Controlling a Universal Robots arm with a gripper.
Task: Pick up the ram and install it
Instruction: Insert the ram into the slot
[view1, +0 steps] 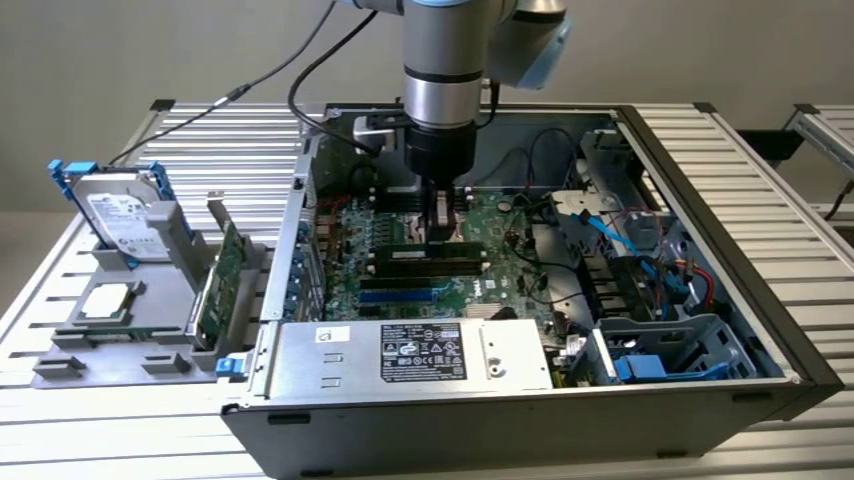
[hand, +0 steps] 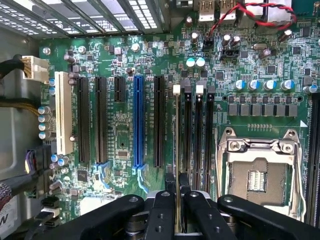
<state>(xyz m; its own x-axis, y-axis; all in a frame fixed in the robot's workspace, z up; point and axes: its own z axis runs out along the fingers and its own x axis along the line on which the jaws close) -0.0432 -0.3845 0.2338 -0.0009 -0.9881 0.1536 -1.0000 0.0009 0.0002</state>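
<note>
Exterior view's left: grey tray (view1: 80, 350) carrying a hard drive (view1: 118, 212) and a green card (view1: 222, 272) set on edge. Centre: open computer case (view1: 507, 440), with the gripper (view1: 445, 235) lowered over the motherboard (view1: 343, 272). It is clenched on the ram (hand: 177, 135), which is held on edge in line with the memory slots (hand: 200, 140); whether it is seated cannot be told.

My tool (hand: 177, 222), clamped on the ram (hand: 177, 140), has open room above the low slots (hand: 135, 125) on either side; case walls (view1: 767, 300) ring me, and tangled blue cables (view1: 617, 240) crowd the exterior view's right.
</note>
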